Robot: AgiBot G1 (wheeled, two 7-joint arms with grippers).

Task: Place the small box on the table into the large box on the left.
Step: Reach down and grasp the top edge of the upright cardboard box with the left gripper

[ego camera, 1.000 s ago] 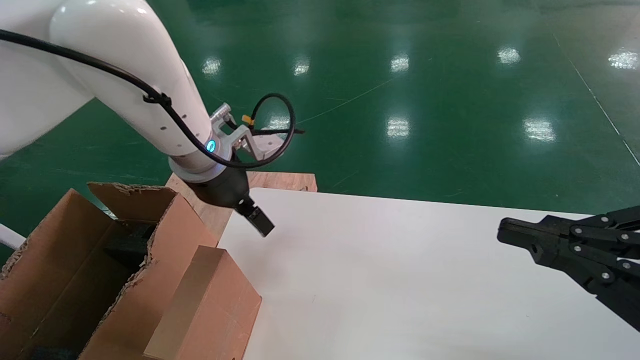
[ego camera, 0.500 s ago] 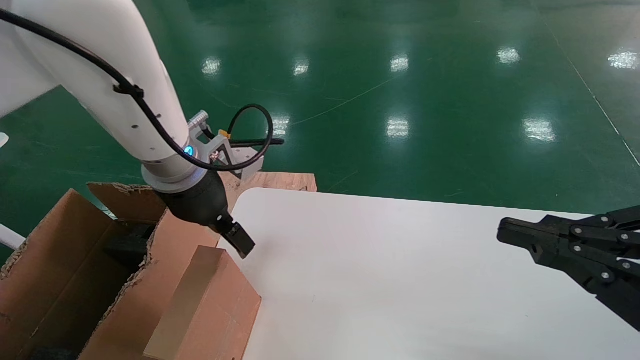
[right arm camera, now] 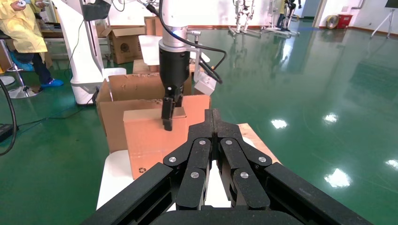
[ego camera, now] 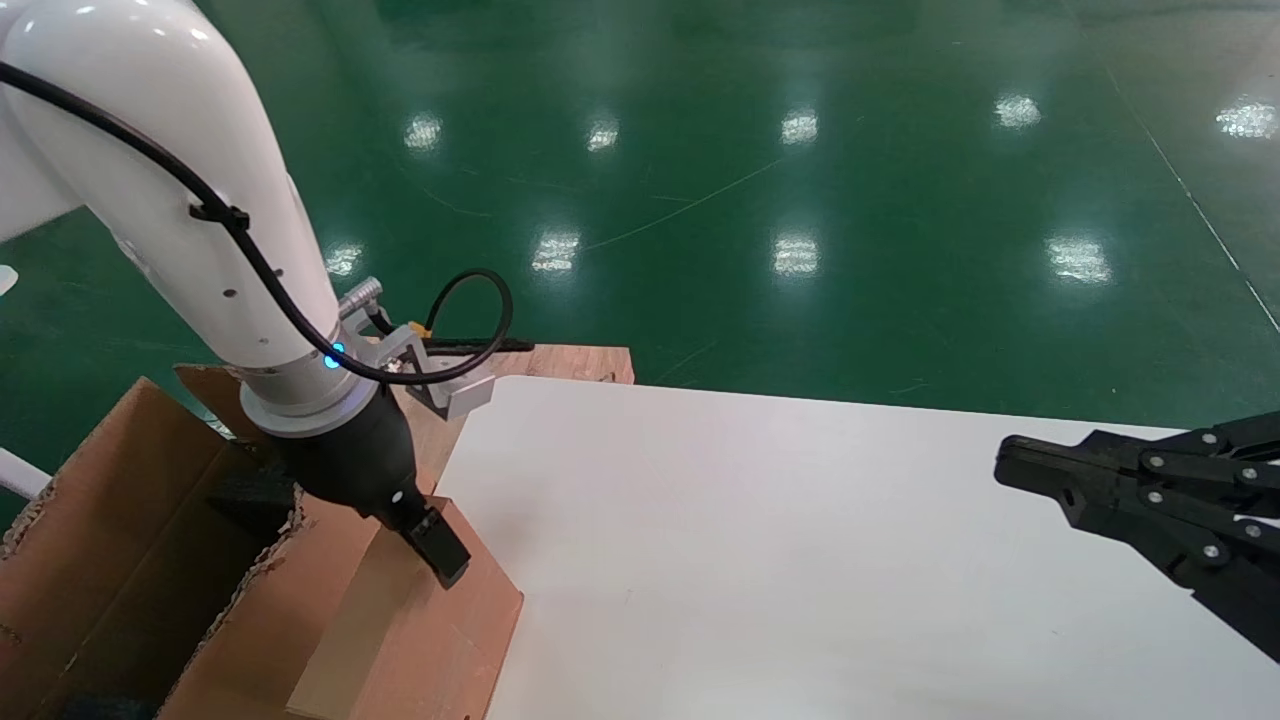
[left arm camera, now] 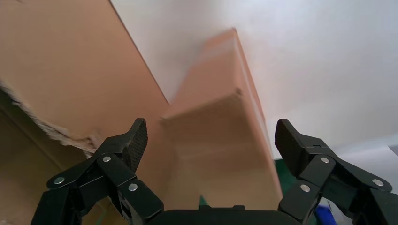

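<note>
The small plain brown rectangular cardboard box [ego camera: 420,630] is seen standing at the near left edge of the wide smooth white counter [ego camera: 800,560], at about 7 o'clock in the head view, pressed against the right-hand flap of the big brown corrugated carton with ragged torn edges [ego camera: 150,560], whose dark interior lies at 8 o'clock.

Compared with a second ago, the left claw [ego camera: 440,548] has been brought level toward the near left: it was then held above the counter's rounded far corner, clear of the small box, and is now set over the small box's top. In the left wrist view the left claw [left arm camera: 211,140] is spread wide, its two black fingers [left arm camera: 133,140] standing on either side of the small box [left arm camera: 220,150] with gaps on both sides, nothing gripped.

The white left arm [ego camera: 180,190] is reached down steeply from 10 o'clock, with a black cable looped at its wrist. A light wooden board [ego camera: 560,362] is visible behind the counter's far left corner. The right claw [ego camera: 1020,462] is parked over the counter at 3 o'clock, its black fingers pressed together in the right wrist view, unmoved since the earlier frames. Beyond lies the glossy green floor [ego camera: 800,150].
</note>
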